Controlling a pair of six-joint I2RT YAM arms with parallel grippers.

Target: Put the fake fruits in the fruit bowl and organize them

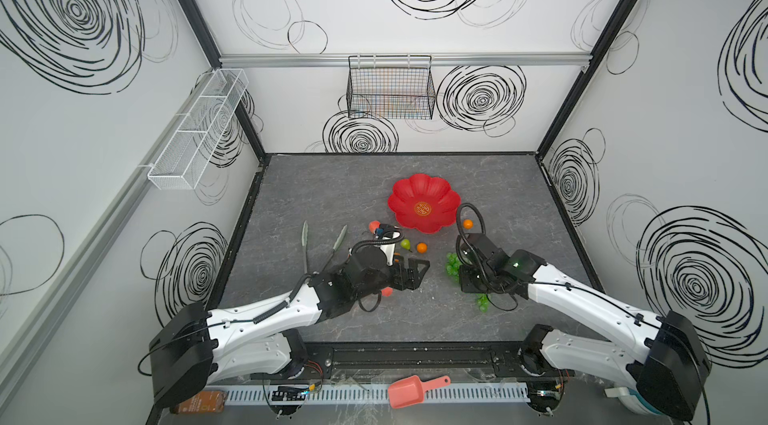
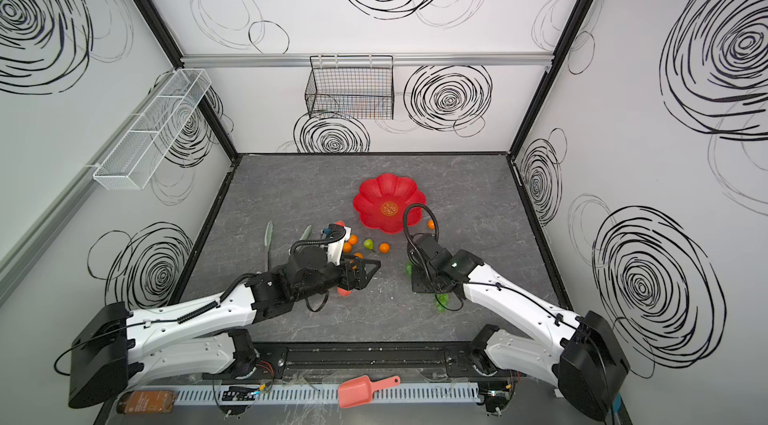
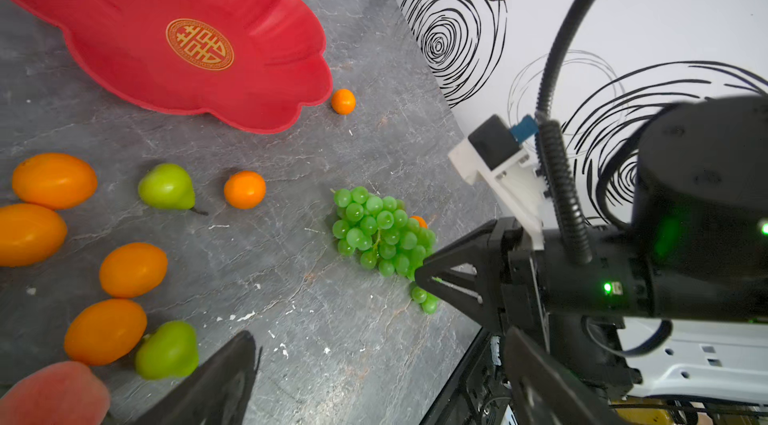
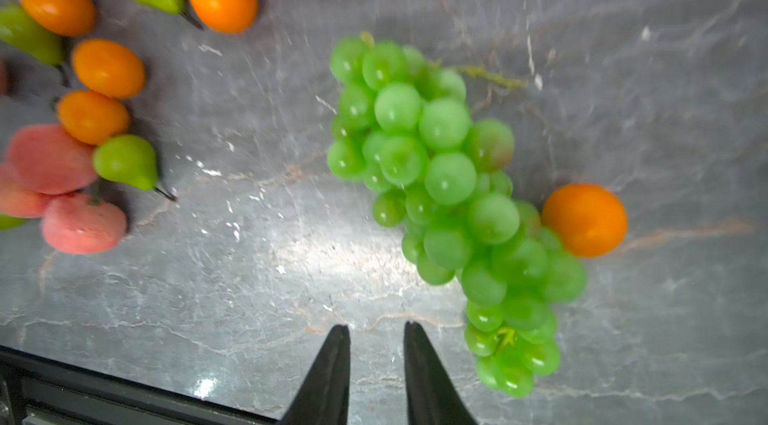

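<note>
Your right gripper (image 4: pixel 376 333) is hanging beside the grapes (image 4: pixel 436 178), jaws slightly apart, holding nothing. Your left gripper (image 1: pixel 417 273) is hovering; its jaws, cannot tell.

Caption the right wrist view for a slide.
Right gripper, jaws slightly apart and empty, beside the green grape bunch on the table, an orange against it.

Open tabletop (image 4: pixel 249 277) runs between the grape bunch (image 4: pixel 440 178) and the crowded oranges (image 4: pixel 108 67) and pears (image 4: pixel 124 161).
</note>
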